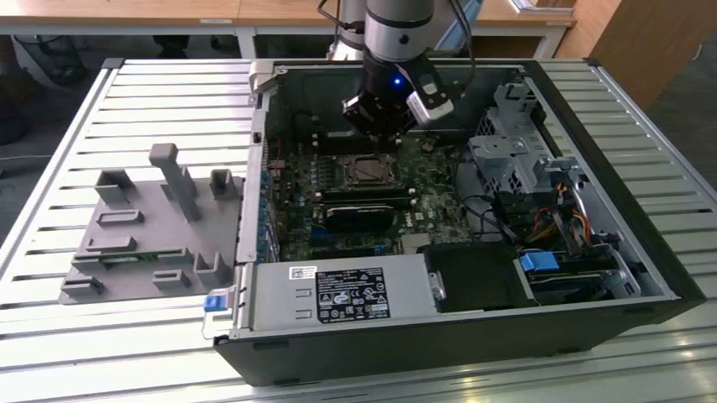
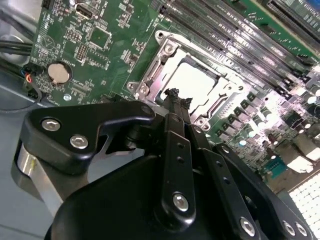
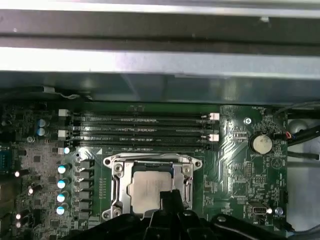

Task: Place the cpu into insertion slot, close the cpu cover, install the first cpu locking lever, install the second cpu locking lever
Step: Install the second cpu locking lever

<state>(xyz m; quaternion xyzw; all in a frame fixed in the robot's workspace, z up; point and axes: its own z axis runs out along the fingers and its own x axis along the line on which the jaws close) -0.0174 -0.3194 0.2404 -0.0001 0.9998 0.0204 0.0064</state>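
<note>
Already the cpu [image 3: 146,189] sits in the insertion slot [image 3: 116,167] with the cpu cover [image 3: 189,172] down over it; the empty end effector [image 2: 172,95], fingers pinched together, hovers at the socket's edge, levers apparently unfinished

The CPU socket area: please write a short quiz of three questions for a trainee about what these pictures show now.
1. True or false: the cpu already lies in the insertion slot, with the cpu cover down around it.
2. Where is the gripper in the second wrist view?
A. over the grey fixture outside the case
B. at the edge of the socket, fingertips closed together
C. over the power supply
3. Fill in: in the first wrist view, the round coin battery sits on the ____ board.

Key:
1. True
2. B
3. green
</note>
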